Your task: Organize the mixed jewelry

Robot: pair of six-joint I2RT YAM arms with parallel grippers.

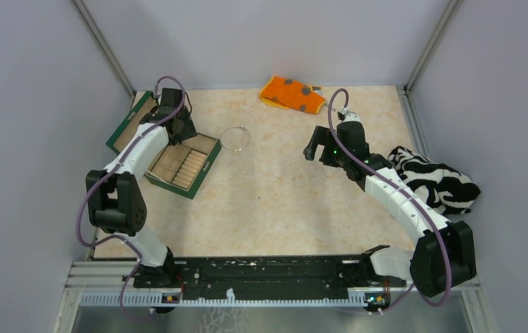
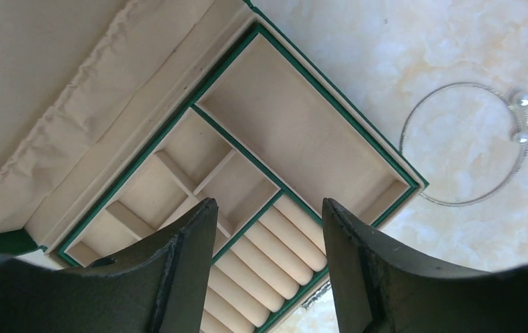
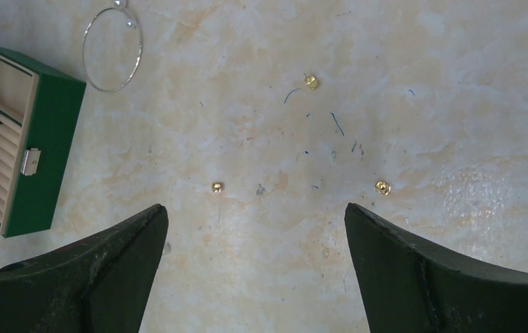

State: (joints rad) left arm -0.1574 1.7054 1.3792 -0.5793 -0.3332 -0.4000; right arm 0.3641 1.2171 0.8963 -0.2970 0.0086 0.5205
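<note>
Logged left tool [image 2: 268, 208] spread wide, holding nothing, above open green box [image 3: 46, 139]. Found wire bangle [image 2: 455, 204] flat on desk [image 1: 282, 201], just beside box at its 2 o'clock in top view. Noted right tool [image 3: 254, 208] likewise wide, empty, over three tiny gold pieces [image 3: 217, 186] scattered apart.

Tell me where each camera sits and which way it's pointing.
Top external: above and behind, looking down on the table; left arm and right arm show, bases at bottom.
Left wrist: over the green jewelry box, looking down; its open jaws at bottom.
Right wrist: over mid-table, looking down on three gold pieces; open jaws at bottom.
Shared: all three show the box and the bangle.
</note>
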